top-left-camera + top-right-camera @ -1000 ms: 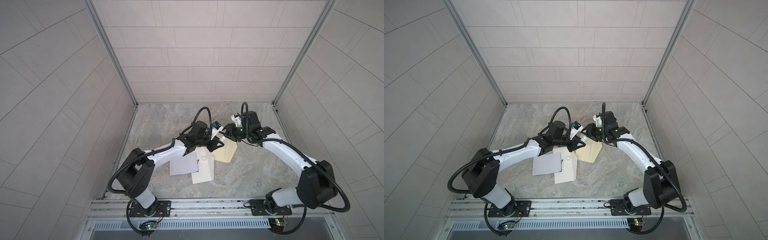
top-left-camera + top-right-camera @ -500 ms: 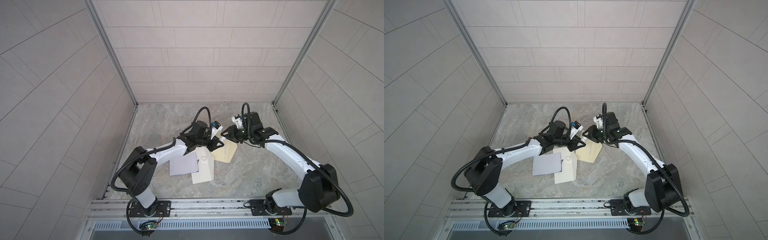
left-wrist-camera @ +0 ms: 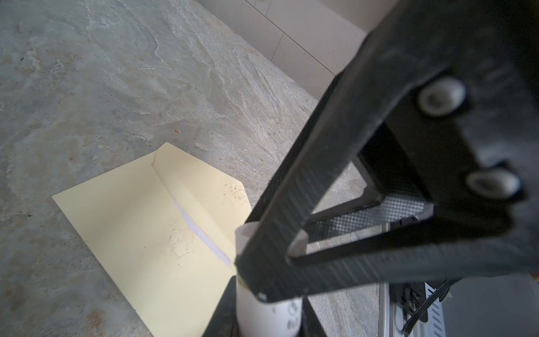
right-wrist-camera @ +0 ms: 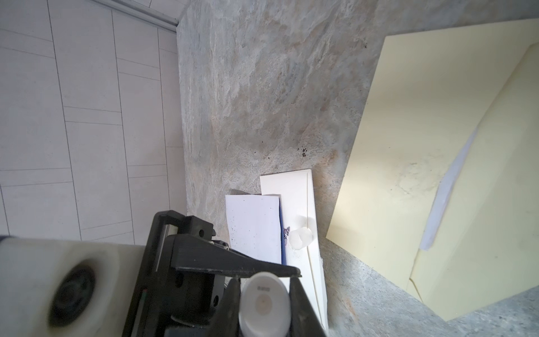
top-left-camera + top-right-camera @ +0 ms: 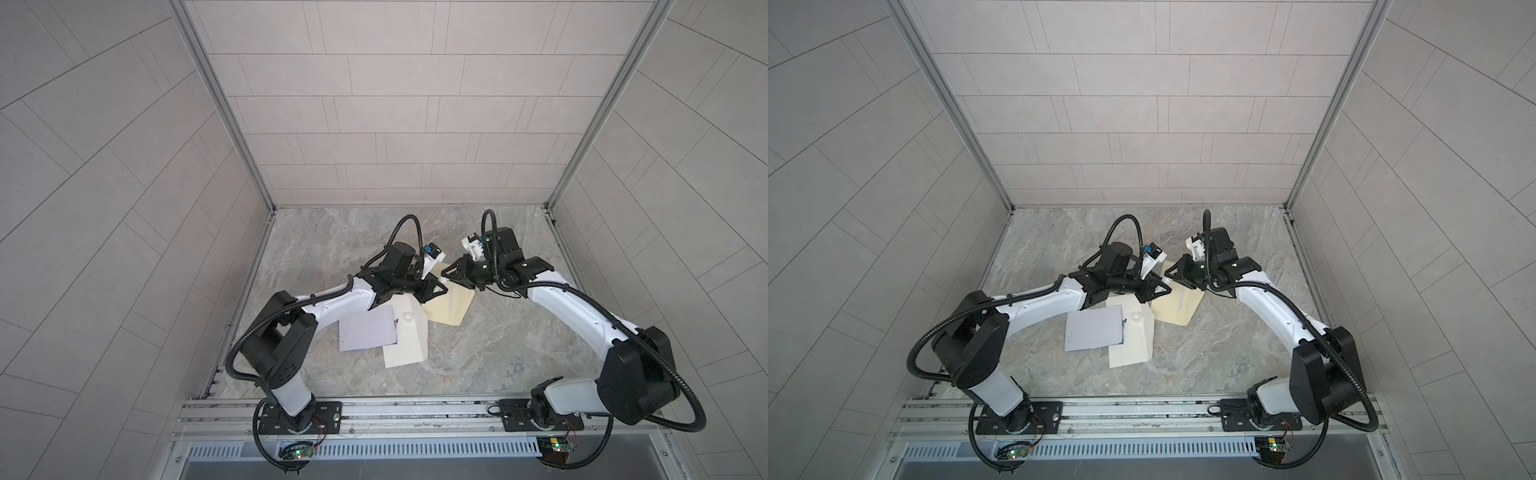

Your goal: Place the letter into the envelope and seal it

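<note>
Left arm, right arm: both wearing white link shells, black joint housings. Ribbed black conduit running along each. White camera module carrying blue mark. Right gripper showing black, weave-textured fingers, diamond-knurled pad, two pale screw heads. Green light glowing on right wrist. Black base plate anchoring each arm.

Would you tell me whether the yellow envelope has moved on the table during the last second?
No. In a top view the yellow envelope lies where it did, one corner still next to the white envelope.
</note>
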Robot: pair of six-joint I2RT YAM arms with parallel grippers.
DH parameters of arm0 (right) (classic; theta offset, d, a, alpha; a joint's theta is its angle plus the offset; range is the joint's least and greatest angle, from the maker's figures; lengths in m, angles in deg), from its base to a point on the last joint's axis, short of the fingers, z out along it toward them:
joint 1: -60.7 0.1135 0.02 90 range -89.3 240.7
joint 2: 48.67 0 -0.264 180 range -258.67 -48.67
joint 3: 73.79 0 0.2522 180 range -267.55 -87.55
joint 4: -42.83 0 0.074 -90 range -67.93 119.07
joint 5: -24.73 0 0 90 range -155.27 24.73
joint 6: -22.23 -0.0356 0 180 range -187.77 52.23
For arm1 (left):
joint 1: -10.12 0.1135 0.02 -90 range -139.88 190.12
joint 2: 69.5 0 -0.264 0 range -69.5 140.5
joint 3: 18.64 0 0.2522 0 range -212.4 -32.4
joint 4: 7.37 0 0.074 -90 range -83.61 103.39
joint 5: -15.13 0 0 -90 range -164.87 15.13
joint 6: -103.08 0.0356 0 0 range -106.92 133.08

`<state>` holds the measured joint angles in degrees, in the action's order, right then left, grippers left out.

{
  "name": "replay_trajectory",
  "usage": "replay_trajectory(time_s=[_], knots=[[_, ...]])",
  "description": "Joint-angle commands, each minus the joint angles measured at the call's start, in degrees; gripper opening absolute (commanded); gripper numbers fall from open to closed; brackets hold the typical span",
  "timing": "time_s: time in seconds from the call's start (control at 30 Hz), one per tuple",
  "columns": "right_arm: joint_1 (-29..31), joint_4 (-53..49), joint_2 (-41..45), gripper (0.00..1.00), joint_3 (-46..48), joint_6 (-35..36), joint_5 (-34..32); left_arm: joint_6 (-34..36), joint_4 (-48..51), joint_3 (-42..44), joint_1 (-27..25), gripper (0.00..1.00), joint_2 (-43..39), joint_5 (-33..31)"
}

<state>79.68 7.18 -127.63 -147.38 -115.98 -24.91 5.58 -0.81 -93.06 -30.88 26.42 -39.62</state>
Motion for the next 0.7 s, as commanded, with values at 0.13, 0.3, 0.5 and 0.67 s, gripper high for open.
replay_trajectory(time_s=[0.13, 0.3, 0.5, 0.67], knots=[[0.57, -3.81, -1.86, 0.0, -1.57, -4.58, -9.54, 3.47, -3.15, -0.01, -1.18, 0.0, -1.52, -18.38], [2.68, -5.75, -6.24, 0.0, -1.62, -14.7, -17.13, 15.45, -6.85, 1.98, -6.84, 0.0, -2.6, -37.81], [4.87, -2.65, -8.61, 0.0, 0.07, -26.22, -21.14, 18.4, -10.45, 3.53, -8.79, 0.0, -2.92, -40.93], [3.77, 9.38, -7.59, 0.2, 2.99, -27.28, -13.91, 12.8, -8.9, 4.28, -7.23, 0.0, -4.91, -33.4]])
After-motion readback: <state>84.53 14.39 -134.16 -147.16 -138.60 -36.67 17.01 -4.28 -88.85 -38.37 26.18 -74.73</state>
